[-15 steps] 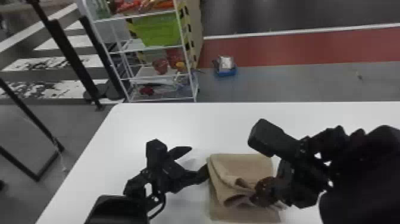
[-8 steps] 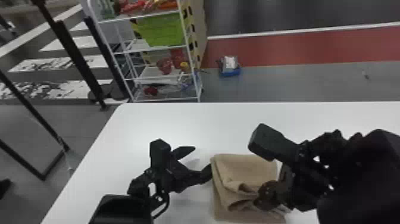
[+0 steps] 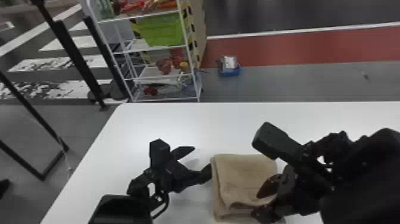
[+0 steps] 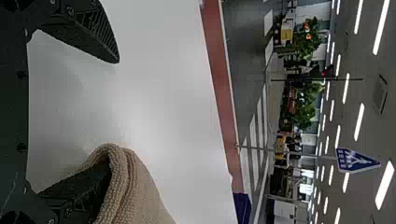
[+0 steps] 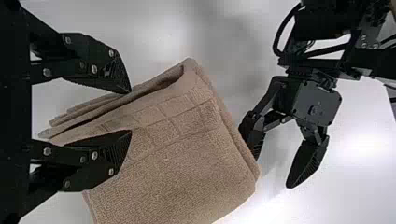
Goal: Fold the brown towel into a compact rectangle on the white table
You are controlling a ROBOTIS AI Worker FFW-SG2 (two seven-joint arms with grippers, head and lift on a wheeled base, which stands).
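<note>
- Head view: we see the brown towel, folded in layers, lying on the white table between our two grippers, at the near side.
- Our left arm comes in from the bottom edge, on the left of the towel, and its gripper part reaches toward the towel's left edge.
- Our left gripper has its jaws widely parted; one finger is against the towel's left edge, and the other points away above the bare table.
- In the left wrist view, we see a rounded fold of towel around the tip of one finger of the left gripper, but the jaws do not pinch it.
- Our right arm enters from the right edge and extends leftward, so that our right gripper is at the near right part of the towel.
- In the right wrist view, the jaws of the right gripper are apart and clench nothing; one finger is over the towel, the other beside its layered edge. We cannot tell if they touch the cloth.
</note>
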